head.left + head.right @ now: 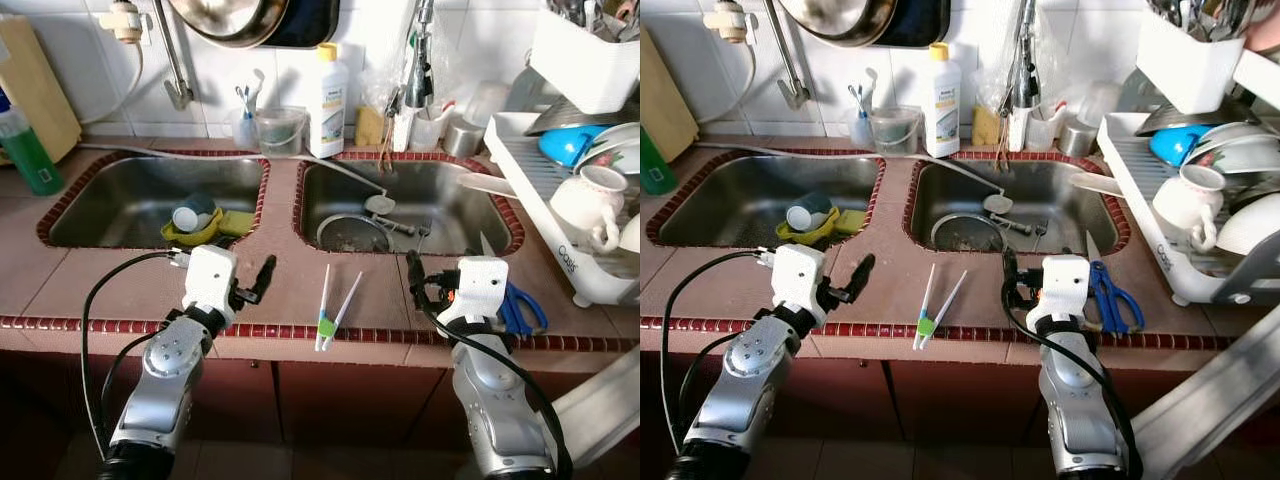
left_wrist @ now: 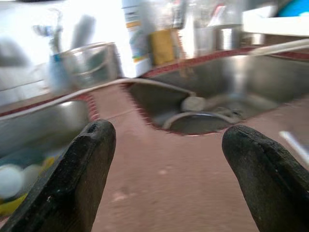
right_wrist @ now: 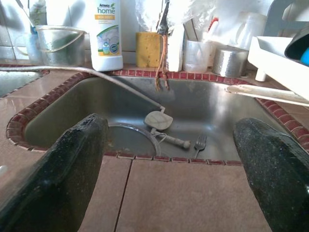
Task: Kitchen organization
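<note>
White plastic tongs (image 1: 331,304) with a green hinge lie on the tiled counter in front of the right sink's left part, near the front edge. Blue-handled scissors (image 1: 520,308) lie on the counter just right of my right gripper (image 1: 420,276). That gripper is open, hovers low over the counter in front of the right sink (image 3: 193,104), and holds nothing. My left gripper (image 1: 257,281) is open too, left of the tongs and in front of the left sink (image 1: 110,200), its fingers (image 2: 77,169) wide apart and pointing across the counter.
The left sink holds a yellow cloth and a cup (image 1: 198,221). In the right sink lie a round pan (image 1: 352,233), a spray head on a hose and a fork (image 3: 199,142). A white dish rack (image 1: 560,215) with crockery stands at the right. A detergent bottle (image 1: 327,100) stands against the back wall.
</note>
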Controlling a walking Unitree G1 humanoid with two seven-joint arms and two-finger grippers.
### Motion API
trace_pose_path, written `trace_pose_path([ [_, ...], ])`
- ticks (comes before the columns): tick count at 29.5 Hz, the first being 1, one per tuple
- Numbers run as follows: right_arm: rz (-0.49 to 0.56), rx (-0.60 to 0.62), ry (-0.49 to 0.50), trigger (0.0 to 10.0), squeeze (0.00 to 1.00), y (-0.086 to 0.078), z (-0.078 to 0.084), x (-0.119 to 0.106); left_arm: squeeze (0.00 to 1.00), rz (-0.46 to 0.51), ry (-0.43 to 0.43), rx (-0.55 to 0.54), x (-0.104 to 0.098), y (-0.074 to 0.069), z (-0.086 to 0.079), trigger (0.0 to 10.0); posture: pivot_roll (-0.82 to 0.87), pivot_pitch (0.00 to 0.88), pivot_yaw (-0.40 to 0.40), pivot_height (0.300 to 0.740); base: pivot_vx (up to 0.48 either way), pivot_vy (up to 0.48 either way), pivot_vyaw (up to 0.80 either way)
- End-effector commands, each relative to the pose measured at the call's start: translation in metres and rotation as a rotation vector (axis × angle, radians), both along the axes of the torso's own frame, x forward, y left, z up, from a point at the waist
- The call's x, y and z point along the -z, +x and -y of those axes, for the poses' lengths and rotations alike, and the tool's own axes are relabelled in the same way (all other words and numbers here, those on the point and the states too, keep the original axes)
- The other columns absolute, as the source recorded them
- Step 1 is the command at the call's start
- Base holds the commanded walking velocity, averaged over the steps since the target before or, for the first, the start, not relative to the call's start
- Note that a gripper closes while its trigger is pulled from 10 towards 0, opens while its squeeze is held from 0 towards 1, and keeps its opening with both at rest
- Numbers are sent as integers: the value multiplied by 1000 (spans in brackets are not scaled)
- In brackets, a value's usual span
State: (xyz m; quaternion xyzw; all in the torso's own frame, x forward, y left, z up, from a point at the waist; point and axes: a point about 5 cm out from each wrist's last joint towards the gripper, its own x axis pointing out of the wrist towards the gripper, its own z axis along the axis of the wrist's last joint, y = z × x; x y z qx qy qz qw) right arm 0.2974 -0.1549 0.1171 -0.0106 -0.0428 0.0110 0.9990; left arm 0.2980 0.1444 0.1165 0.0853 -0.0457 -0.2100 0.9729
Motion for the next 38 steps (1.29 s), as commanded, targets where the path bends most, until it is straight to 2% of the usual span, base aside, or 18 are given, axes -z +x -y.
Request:
trace_pose_path([
  [1,10,6,4,10000,0,5,2,-4,0,3,12,42,-3,-3,1,10000,-113,0,33,740,0,0,0],
  [11,13,28,76,10000,0,24,-1,-10,0,0,24,54,-7,-4,-3,10000,-99,0,36,740,0,0,0],
  [12,10,30,89,10000,0,29,-5,-11,0,3,27,55,-7,-5,-3,10000,-96,0,37,740,0,0,0],
  [17,7,12,103,10000,0,35,-18,-12,0,6,20,47,-10,-5,-3,10000,-92,4,35,740,0,0,0],
  [20,6,-12,127,10000,0,35,-27,-12,0,4,11,39,-10,-5,-2,10000,-89,6,33,740,0,0,0],
  [28,-31,-99,215,10000,0,22,-70,-5,0,-2,-7,45,-10,-10,4,10000,-88,29,31,740,0,0,0],
  [32,-52,-134,253,10000,0,17,-80,-4,0,-5,-11,41,-11,-11,4,10000,-85,34,29,740,0,0,0],
  [38,-90,-153,284,10000,0,11,-81,-1,0,-10,-13,33,-10,-14,3,10000,-87,43,29,740,0,0,0],
])
